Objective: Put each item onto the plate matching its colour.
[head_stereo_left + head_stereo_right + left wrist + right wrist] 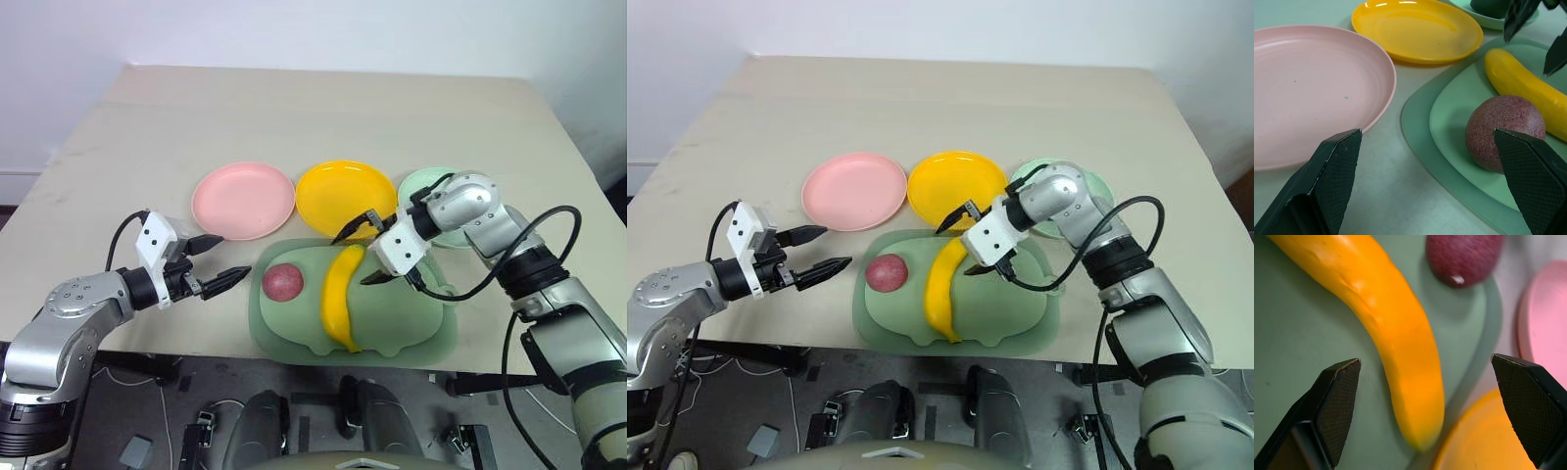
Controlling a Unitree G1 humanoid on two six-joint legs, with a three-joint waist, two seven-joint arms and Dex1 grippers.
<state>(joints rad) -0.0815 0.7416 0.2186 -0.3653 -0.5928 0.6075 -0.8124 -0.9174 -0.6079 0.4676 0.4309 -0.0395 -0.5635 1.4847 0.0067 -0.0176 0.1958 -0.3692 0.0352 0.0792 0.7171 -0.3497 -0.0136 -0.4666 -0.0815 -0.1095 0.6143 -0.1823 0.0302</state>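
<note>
My right gripper (368, 246) hangs spread above the banana (340, 297) on the tray (411, 333). My left gripper (221, 259), also spread, hovers beside the tray's left edge.

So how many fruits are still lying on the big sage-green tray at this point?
2. The banana lies along the middle of the tray, and the round reddish-purple fruit sits toward its left end. A dark green fruit already rests on the mint plate.
</note>
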